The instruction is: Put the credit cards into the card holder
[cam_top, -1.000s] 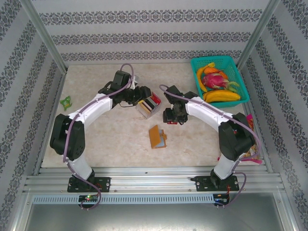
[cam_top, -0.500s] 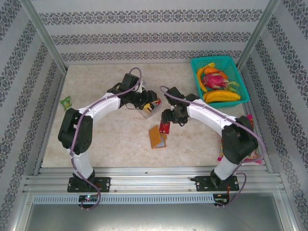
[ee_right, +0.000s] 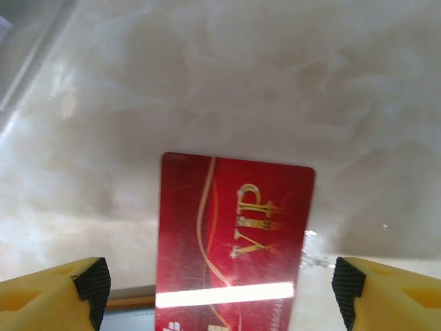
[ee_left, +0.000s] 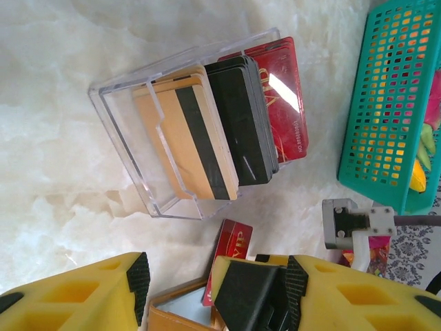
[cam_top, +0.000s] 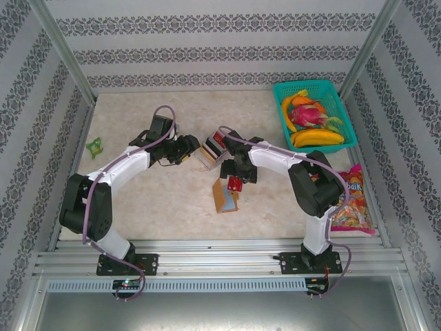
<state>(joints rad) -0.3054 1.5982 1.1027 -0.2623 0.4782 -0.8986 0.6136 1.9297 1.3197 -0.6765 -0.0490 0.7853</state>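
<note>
My right gripper [ee_right: 219, 286] stands wide, the red VIP card [ee_right: 234, 227] loose between its jaws, seemingly lodged in the card holder [cam_top: 224, 198], mid-table. I'd lift straight up without brushing it. Left gripper [ee_left: 178, 279] is half-spread, empty, near the clear box [ee_left: 124, 117].

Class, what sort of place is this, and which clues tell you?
Probably a robot test cell: aluminium frame rails, patterned backdrop walls, left arm and right arm bolted at a table.
</note>
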